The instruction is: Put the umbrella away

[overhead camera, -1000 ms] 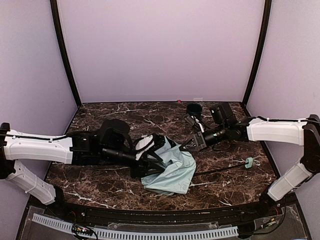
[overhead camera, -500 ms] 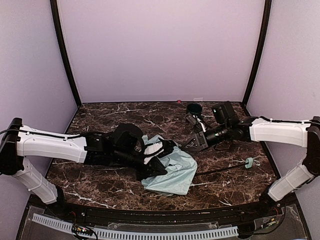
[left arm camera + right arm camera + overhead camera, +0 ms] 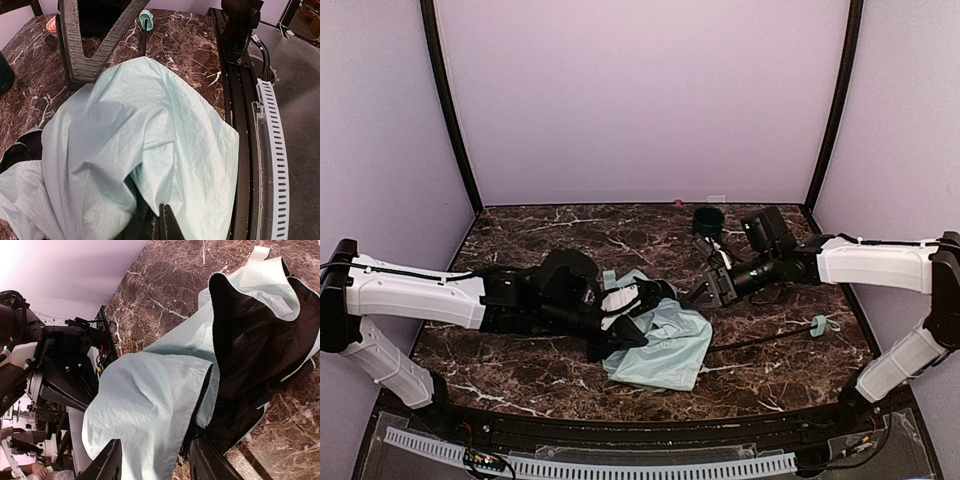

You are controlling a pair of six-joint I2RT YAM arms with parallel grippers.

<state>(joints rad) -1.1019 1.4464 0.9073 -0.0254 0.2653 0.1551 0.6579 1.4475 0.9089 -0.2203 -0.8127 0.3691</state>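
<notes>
Umbrella seemingly inside left gripper

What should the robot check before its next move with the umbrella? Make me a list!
1. Left gripper ready to grab: not ok, its fingers are shut at the canopy fabric.
2. Right gripper ready: ok, open at the canopy's edge.
3. Canopy neatly folded: not ok, it lies crumpled with the black underside showing.
4. Handle free: ok, it lies on the table, away from both grippers.
5. Dark green cup out of the way: ok, upright and apart from the canopy.
6. Anything snagged under the fabric: cannot tell, it is hidden.
</notes>
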